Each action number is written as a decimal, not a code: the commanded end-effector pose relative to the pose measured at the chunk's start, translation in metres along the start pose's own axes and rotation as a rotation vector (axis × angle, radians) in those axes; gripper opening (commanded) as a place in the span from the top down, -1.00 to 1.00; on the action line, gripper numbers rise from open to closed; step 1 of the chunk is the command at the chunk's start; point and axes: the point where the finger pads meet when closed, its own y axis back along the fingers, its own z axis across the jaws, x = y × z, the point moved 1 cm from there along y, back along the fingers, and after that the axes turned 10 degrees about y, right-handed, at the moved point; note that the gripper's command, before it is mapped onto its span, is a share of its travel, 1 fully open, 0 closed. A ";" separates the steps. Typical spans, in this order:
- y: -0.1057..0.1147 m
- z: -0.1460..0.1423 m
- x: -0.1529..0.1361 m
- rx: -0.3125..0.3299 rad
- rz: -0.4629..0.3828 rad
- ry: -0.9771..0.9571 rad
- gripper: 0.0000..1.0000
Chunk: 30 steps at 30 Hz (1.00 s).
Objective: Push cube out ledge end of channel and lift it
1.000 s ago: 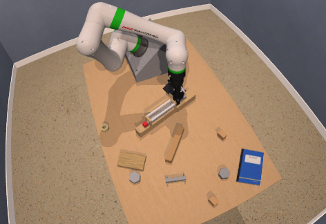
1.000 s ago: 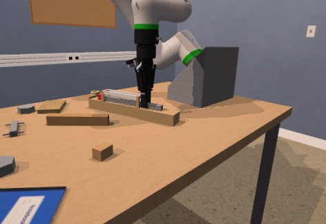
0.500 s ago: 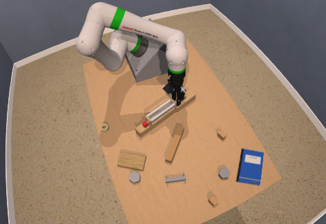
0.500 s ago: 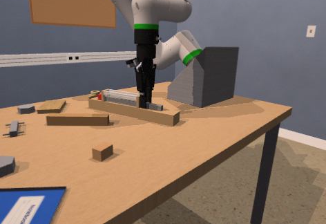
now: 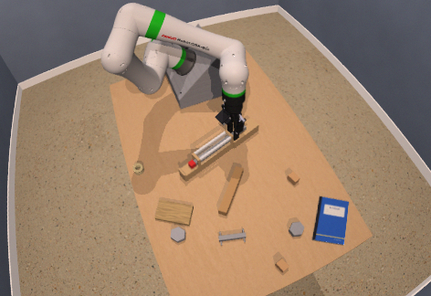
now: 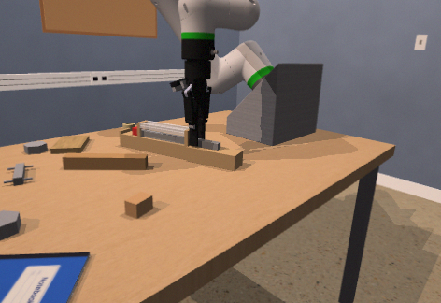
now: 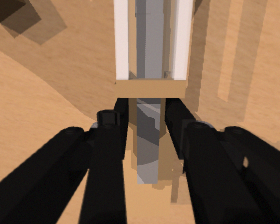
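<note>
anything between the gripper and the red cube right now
Yes: the covered channel runs the whole way between them. The gripper straddles the grey rod at one end, fingers apart from it. The red cube sits at the opposite end, out from under the roof. Above the cube, nothing visible blocks a descent.

A cream-white arm (image 5: 137, 41) banded in bright green carries a black gripper (image 5: 236, 133) over a tan wooden table (image 6: 280, 196). A red cube (image 5: 192, 163) sits far left; a blue notebook (image 5: 331, 219) with a white label lies near.
</note>
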 end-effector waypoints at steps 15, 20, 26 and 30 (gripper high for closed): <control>0.010 -0.001 0.000 0.002 0.000 0.000 0.39; 0.060 -0.001 0.000 0.002 0.000 0.000 0.39; 0.069 -0.001 0.000 0.002 0.000 0.000 0.39; 0.069 -0.001 0.000 0.002 0.000 0.000 0.39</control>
